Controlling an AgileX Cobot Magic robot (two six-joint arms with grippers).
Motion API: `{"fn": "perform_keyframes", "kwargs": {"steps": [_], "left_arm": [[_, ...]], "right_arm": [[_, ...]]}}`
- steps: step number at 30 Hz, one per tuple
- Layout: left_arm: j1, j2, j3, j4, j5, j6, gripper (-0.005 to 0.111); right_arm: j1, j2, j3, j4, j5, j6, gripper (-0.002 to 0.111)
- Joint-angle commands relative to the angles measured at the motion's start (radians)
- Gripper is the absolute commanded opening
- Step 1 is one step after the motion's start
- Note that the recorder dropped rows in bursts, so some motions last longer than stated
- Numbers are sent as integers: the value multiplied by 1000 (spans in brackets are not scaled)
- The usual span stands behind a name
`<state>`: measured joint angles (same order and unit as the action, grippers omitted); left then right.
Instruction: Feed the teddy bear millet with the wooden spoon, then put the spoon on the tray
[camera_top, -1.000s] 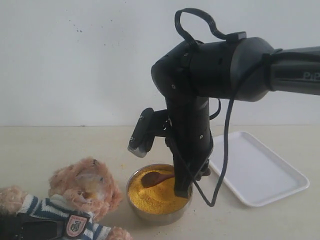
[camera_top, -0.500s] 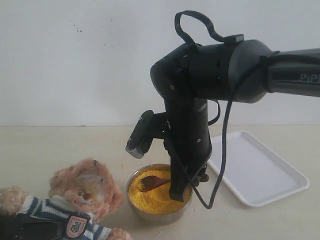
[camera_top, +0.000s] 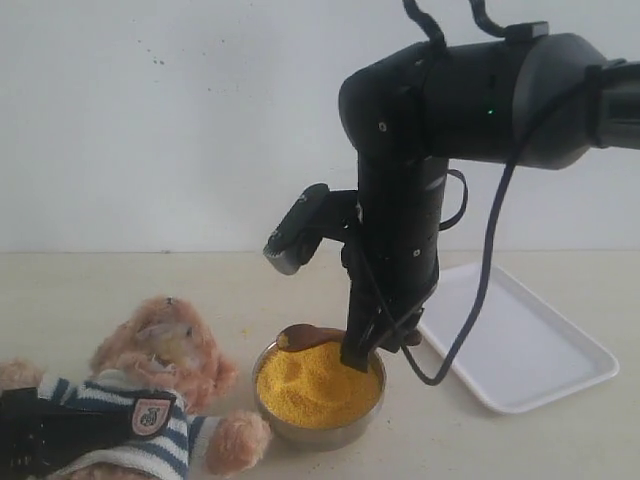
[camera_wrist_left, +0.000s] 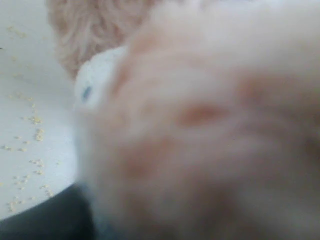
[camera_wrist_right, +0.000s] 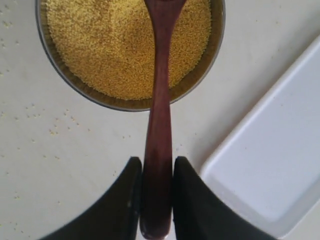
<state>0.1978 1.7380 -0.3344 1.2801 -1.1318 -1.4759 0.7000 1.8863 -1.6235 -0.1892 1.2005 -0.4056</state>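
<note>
Wooden spoon (camera_wrist_right: 157, 125), dark reddish-brown, slim straight handle, over bright yellow millet (camera_wrist_right: 100, 45)

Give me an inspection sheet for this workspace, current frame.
Surface: beige tabletop, matte.
Job's things: teddy bear lying left of the steel bowl; millet fills the bowl; wooden spoon held over the millet; tray white, right of the bowl, apart from it.
Clutter: loose grains scattered on the tabletop.
Grippers: right gripper shut on the spoon's handle; left gripper lies across the bear's shirt, jaws unreadable.
Cables: black cable loops down from the right arm beside the bowl.
Surroundings: plain white wall, a few dark specks.
</note>
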Motion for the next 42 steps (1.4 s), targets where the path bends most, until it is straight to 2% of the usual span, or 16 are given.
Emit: {"fn": "perform_keyframes", "kwargs": {"steps": [1,4,8,14,21,30,37,42], "left_arm": [[2,-4,2,4,-52,-132,4],[2,-4,2,9,-89,-272,4],[2,-9,-5,-13,-89,-319,4],[2,-9,-10,40,-89,-266,4],[2,-7,-10,5,-89,-288,4],[2,-7,-10,2,-89,-288,4],[2,-7,-10,1,-89,-285,4],[2,-7,-10,1,-89,-285,4]], "right_arm": [[-44,-20,-5,81,21,-12,0],[-75,-20,-5,128,21,-14,0],[-112,-39,-5,189,21,-14,0],[-112,-65,-5,213,21,-14,0],[-110,-128,-5,286,21,-14,0],[-102,-181,-5,546,20,-95,0],[16,-181,-5,435,-27,-104,0],[125,-179,-5,178,-83,-27,0]]}}
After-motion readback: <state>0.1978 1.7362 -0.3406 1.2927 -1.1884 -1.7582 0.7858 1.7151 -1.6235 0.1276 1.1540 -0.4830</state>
